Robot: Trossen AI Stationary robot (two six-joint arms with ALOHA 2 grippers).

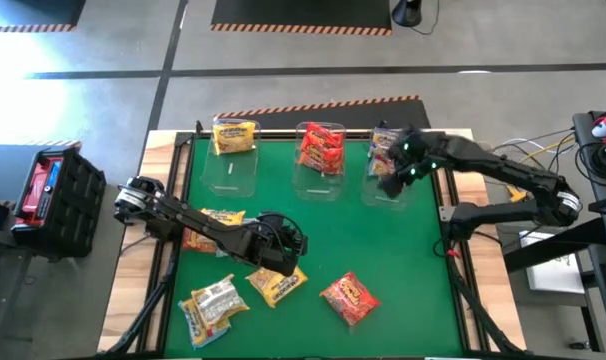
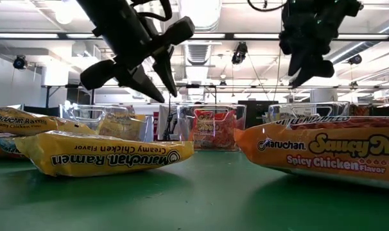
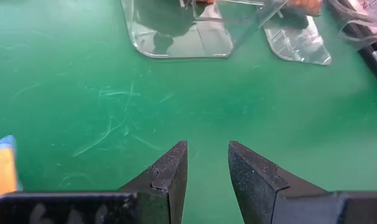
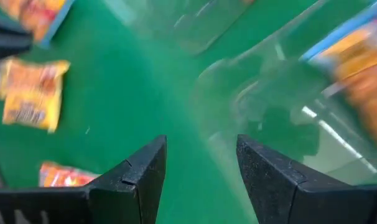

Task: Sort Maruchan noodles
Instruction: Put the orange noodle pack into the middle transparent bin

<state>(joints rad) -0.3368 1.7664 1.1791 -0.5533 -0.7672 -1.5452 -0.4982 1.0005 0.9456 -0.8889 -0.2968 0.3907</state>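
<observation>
Several loose pkts still lie on the green bench, all toward the near edge, and my left gripper is the one closest to them. It hangs empty, fingers apart w/ a small gap, well above the mat, as the left wrist view shows bare green between the tips. The yellow Creamy Chicken pkt sits right beside the claw, on its near-edge side, long axis running diagonal, roughly across the arm's own line. I'd judge that's the next pick: drop toward the near edge, wrist turned so the fingers cross the short side.

Other loose ones include: pale pkt by the near-left corner, red Spicy Chicken pkt near the middle of the near edge, and an orange pkt partly under the left arm by the left edge.

Right gripper is at the far-right bin, fingers spread, holding nothing, well apart from the loose pkts. Far edge has three clear bins: yellow pkts in the left bin, red in the middle bin, pale ones in the right.
</observation>
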